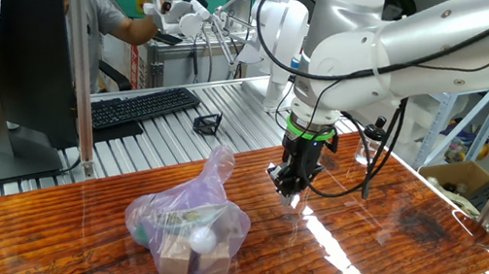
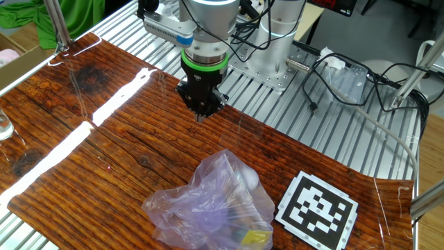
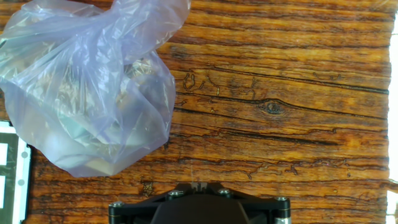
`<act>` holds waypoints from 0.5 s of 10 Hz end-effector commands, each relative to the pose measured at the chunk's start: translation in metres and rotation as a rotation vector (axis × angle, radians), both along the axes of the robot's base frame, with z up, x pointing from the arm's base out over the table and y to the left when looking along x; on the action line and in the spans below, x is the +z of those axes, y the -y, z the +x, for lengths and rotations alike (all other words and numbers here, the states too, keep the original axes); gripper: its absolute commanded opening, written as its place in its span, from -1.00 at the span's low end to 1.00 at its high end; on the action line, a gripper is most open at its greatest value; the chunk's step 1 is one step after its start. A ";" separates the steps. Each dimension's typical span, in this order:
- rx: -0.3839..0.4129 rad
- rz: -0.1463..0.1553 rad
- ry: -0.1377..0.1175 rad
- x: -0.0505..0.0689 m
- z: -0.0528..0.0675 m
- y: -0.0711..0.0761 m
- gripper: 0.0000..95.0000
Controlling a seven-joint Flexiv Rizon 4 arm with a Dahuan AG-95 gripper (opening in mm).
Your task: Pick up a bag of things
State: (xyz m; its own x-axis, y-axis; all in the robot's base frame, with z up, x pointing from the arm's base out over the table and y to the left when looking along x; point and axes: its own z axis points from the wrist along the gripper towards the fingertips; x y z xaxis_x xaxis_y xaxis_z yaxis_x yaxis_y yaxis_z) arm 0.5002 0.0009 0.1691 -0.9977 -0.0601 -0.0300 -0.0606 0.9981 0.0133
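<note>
Nearest us, the bag (image 1: 190,224) sits on the wooden table (image 1: 360,246), tan blocks (image 1: 176,253) and a white ball (image 1: 203,240) apparently inside; at two o'clock beyond it, our gripper (image 1: 290,192) hangs clenched, empty, clear of the plastic.

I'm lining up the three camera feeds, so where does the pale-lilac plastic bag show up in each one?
One fixed view: the bag lies lower centre-left, left of the gripper.
The other fixed view: bottom centre, below the gripper, left of the marker.
Hand view: upper left, filling that corner.
Shared landmark: the black-and-white marker lying beside the bag; only its edge shows at the hand view's left border.
</note>
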 end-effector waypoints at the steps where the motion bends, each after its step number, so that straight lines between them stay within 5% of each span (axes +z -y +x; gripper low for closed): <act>1: 0.000 0.000 -0.002 0.000 0.000 0.000 -1.00; 5: -0.007 -0.001 -0.001 -0.002 0.001 -0.003 -1.00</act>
State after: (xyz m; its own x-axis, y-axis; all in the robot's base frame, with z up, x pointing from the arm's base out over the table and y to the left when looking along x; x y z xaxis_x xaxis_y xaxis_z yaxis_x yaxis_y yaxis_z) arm 0.5021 0.0042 0.1663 -0.9982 -0.0528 -0.0291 -0.0532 0.9985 0.0125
